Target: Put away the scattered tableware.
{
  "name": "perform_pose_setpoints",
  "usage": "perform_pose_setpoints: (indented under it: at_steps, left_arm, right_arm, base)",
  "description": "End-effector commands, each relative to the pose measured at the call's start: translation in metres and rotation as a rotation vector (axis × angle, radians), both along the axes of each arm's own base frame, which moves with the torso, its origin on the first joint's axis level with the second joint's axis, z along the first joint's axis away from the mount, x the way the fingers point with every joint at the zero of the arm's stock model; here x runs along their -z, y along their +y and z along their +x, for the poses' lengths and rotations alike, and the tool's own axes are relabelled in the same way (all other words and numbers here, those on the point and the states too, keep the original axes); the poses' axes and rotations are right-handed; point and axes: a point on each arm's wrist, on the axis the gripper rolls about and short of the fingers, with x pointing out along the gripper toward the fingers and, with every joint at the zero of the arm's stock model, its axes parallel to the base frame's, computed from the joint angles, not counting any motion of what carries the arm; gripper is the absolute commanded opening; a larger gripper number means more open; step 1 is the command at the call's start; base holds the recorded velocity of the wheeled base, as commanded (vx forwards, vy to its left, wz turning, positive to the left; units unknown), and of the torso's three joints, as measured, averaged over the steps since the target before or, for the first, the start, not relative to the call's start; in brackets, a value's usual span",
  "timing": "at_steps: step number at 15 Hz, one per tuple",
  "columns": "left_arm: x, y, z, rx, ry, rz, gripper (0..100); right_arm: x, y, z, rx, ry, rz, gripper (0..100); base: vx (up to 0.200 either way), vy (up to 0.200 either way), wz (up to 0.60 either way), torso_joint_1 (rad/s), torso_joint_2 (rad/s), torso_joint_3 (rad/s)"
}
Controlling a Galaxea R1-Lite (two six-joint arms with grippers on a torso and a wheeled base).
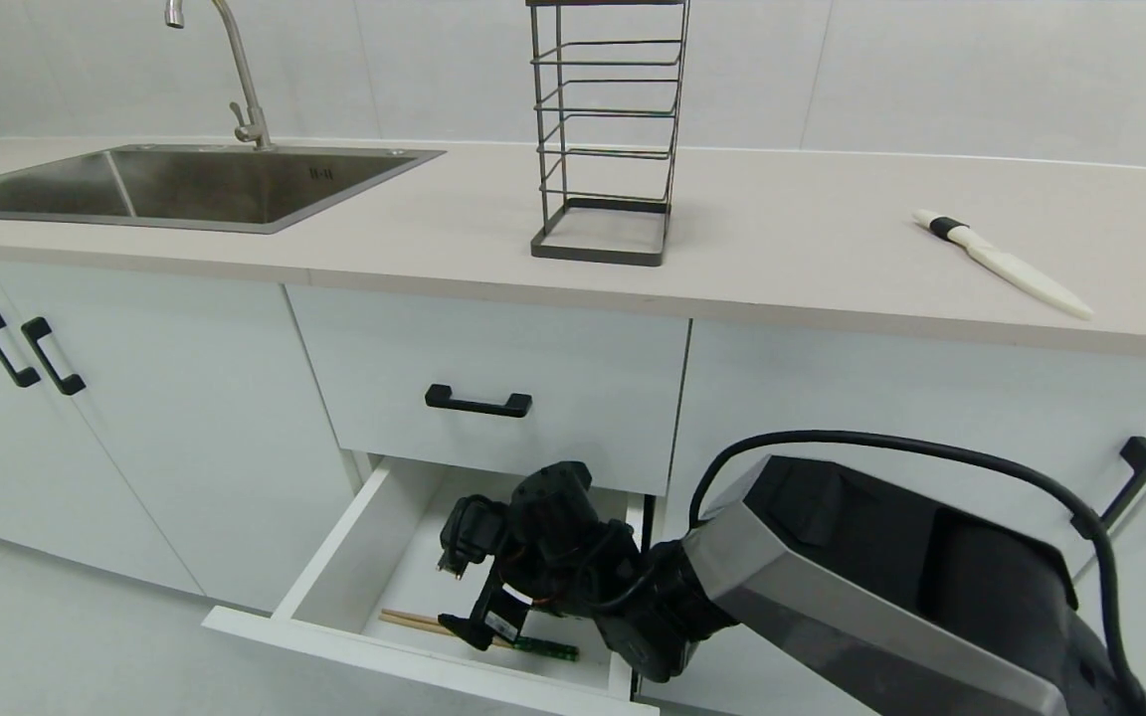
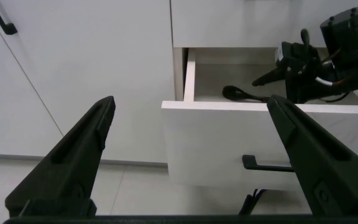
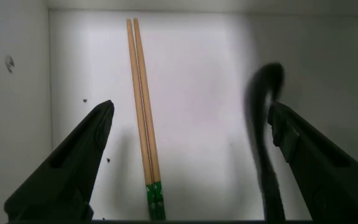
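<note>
The lower drawer (image 1: 334,557) stands pulled out. A pair of wooden chopsticks (image 1: 414,622) with green ends lies flat on its white floor (image 3: 143,112). Beside them lies a black utensil (image 3: 263,130), also seen from the front of the drawer (image 2: 235,93). My right gripper (image 1: 478,607) hangs open just above the drawer floor (image 3: 190,106), with nothing between its fingers. My left gripper (image 2: 190,99) is open and empty, low down in front of the drawer's front panel (image 2: 229,143). A white knife (image 1: 1001,262) with a black band lies on the counter at the right.
A tall wire rack (image 1: 608,129) stands mid-counter and a steel sink (image 1: 185,184) with a tap sits at the left. The closed drawer above, with its black handle (image 1: 478,401), overhangs the open one. Cabinet doors flank both sides.
</note>
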Motion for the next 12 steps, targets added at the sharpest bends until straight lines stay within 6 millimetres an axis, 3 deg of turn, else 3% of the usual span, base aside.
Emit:
perform_pose_setpoints:
  at_steps: [1,4,6,8,10,11,12]
  left_arm:
    - [0.000,0.000,0.000,0.000,0.001,0.000,100]
    - [0.000,0.000,0.000,0.000,0.001,0.000,100]
    - [0.000,0.000,0.000,0.000,0.001,0.000,100]
    - [0.000,0.000,0.000,0.000,-0.001,0.000,100]
    - [0.000,0.000,0.000,0.000,0.001,0.000,100]
    - [0.000,0.000,0.000,0.000,0.001,0.000,100]
    - [0.000,0.000,0.000,0.000,0.001,0.000,100]
  right_arm:
    - [-0.036,0.002,-0.002,-0.014,-0.065,0.064,100]
    - [-0.062,-0.002,-0.020,-0.037,-0.093,0.101,100]
    - [-0.078,-0.017,-0.040,-0.043,-0.112,0.139,100]
    - [-0.106,-0.023,-0.060,-0.045,-0.097,0.211,100]
    - [-0.138,-0.043,-0.086,-0.058,-0.103,0.263,100]
    - [-0.148,-0.061,-0.107,-0.064,-0.114,0.269,100]
    - [-0.149,-0.072,-0.114,-0.063,-0.116,0.268,100]
  base:
    - [0.000,0.000,0.00,0.000,0.00,0.000]
    - [0.000,0.000,0.00,0.000,0.00,0.000]
    - [0.000,0.000,0.00,0.000,0.00,0.000]
    - [0.000,0.000,0.00,0.000,0.00,0.000]
    - [0.000,0.000,0.00,0.000,0.00,0.000]
    - [0.000,0.000,0.00,0.000,0.00,0.000]
    - [0.000,0.000,0.00,0.000,0.00,0.000]
